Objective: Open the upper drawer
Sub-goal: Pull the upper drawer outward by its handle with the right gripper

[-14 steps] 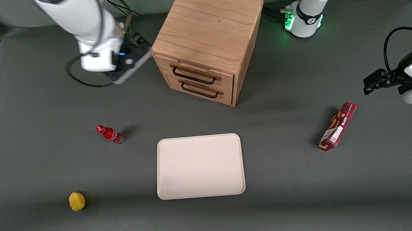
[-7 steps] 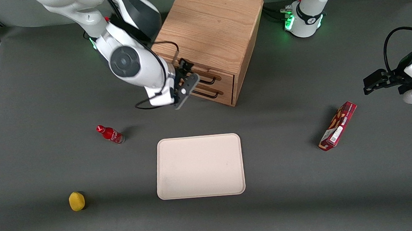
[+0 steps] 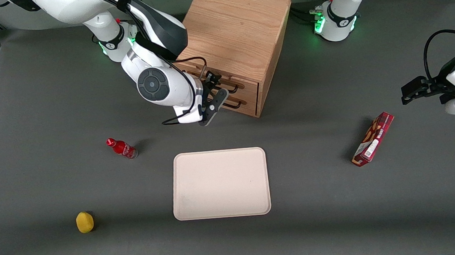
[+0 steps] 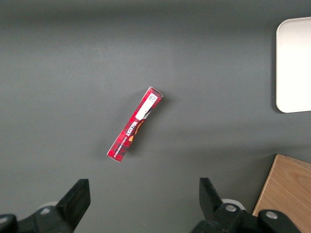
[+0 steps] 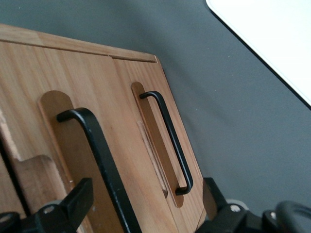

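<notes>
1. The gripper (image 3: 214, 93) is shown just in front of the cabinet (image 3: 232, 31), at about 9 o'clock of the drawer fronts in the front view. Its fingers are spread wide and hold nothing; in the wrist view the two fingertips (image 5: 73, 204) flank the upper drawer's handle (image 5: 99, 160).
2. The upper drawer (image 3: 244, 85) is seen shut, flush with the cabinet face, directly above the lower drawer (image 3: 241, 101), whose handle (image 5: 167, 141) looks the same.
3. For a sound grasp, the upper bar should be centred between the fingers and the fingers advanced until the bar lies well inside them before closing; the pull is then best kept straight along the drawer's travel, at right angles to its front.
4. Confusion with the lower handle is judged the main risk.
5. Compared with a second ago, the arm has been swung from beside the cabinet to its front. The tray (image 3: 220, 183), bottle (image 3: 122, 148), lemon (image 3: 84, 222) and snack box (image 3: 373, 139) are unchanged.
</notes>
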### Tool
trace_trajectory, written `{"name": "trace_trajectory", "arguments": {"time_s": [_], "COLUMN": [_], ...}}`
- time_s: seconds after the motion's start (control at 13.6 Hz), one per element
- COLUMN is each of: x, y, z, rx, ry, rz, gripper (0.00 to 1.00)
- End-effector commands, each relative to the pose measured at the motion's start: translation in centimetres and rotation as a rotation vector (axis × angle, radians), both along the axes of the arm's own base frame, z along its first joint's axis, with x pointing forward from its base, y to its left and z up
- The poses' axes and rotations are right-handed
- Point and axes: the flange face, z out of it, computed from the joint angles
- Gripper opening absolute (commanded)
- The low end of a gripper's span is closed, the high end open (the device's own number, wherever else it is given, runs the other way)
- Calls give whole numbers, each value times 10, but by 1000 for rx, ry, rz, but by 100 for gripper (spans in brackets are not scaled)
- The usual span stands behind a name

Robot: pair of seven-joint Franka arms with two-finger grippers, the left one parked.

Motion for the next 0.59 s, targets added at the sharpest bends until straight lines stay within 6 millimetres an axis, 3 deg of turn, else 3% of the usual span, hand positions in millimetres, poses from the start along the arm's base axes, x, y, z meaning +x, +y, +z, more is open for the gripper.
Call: {"name": "trace_trajectory", "arguments": {"time_s": [0.0, 0.22, 0.44, 0.52], "x": [-3, -1, 15, 25], "y": [3, 2, -4, -6], "z": [-9, -12, -33, -32], "rx": [10, -4, -35, -31], "ry": [2, -21, -63, -74], "rz": [7, 23, 37, 27], "gripper": [100, 100, 100, 100]}}
